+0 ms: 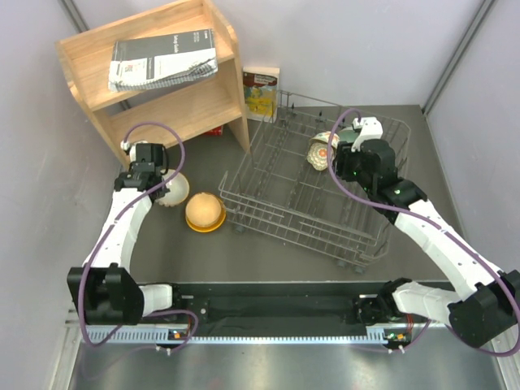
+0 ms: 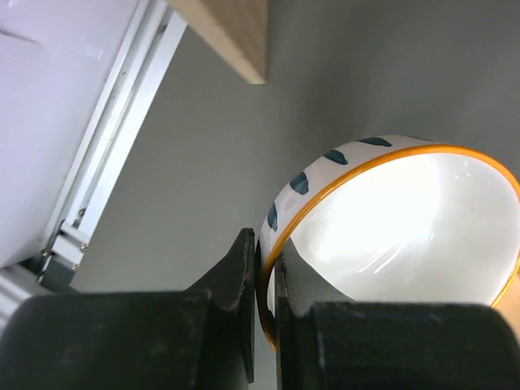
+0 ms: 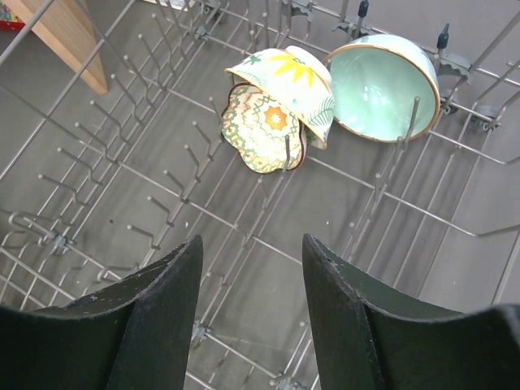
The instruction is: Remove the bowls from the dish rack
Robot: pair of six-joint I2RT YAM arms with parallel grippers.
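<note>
Manual (image 1: 162,58) cover print — too small; nothing legible

Beneath the right tool (image 3: 252,309), whose jaws stand apart, the floor of the dish rack (image 1: 302,197) offers room, broken by rows of upright tines (image 3: 286,153). Ahead, the floral bowl (image 3: 264,130) and the teal bowl (image 3: 382,85) lean side by side among the tines, with the rack's far wall close behind them. The left tool (image 2: 266,268), pinching the rim of the white bowl (image 2: 398,219), has the wooden shelf (image 1: 154,81) just behind it and the orange-yellow bowl (image 1: 205,212) just beside the white one. Bare table (image 1: 244,260) lies free between that bowl, the rack and the arm bases
</note>
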